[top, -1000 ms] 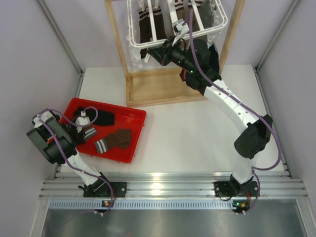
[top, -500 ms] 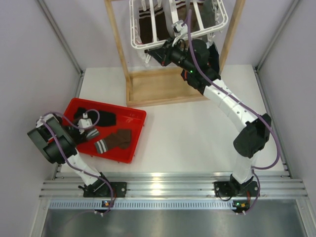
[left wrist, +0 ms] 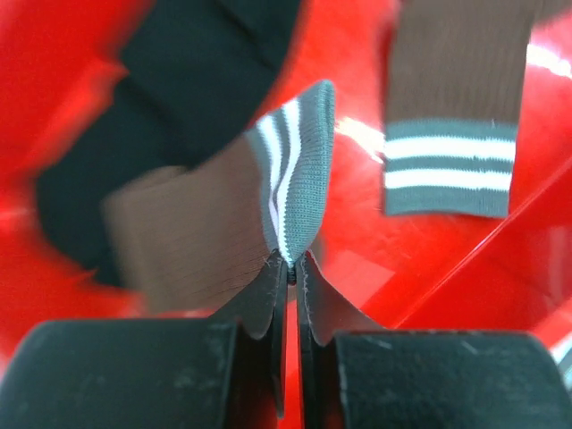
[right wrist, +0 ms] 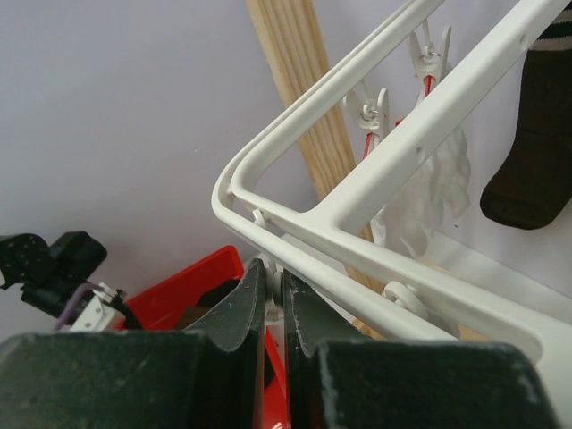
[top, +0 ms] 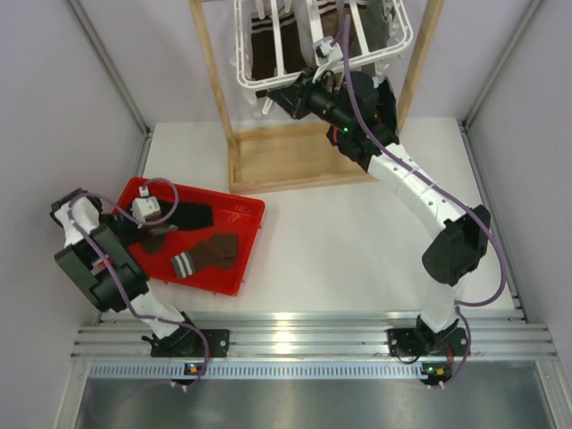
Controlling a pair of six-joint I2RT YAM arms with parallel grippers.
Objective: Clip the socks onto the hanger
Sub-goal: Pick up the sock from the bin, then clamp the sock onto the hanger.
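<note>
In the left wrist view my left gripper (left wrist: 290,268) is shut on the grey-and-white striped cuff of a brown sock (left wrist: 299,170), which stands up from the red tray (left wrist: 447,268). From above, this gripper (top: 154,234) sits over the tray's left part. A second striped brown sock (top: 204,256) and a black sock (top: 189,215) lie in the tray. My right gripper (top: 273,96) is shut on a white clip (right wrist: 273,308) under the near-left corner of the white hanger (top: 393,40). Brown socks (top: 268,54) hang from the hanger.
The hanger hangs inside a light wooden post frame (top: 295,165) at the back of the table. The red tray (top: 246,214) lies front left, close to the left wall. A dark sock (right wrist: 536,152) dangles from a bar (right wrist: 393,152) in the right wrist view.
My left gripper has closed on the striped cuff, and the left arm has shifted slightly toward the back. The right arm keeps its hold on the clip, almost unmoved.
</note>
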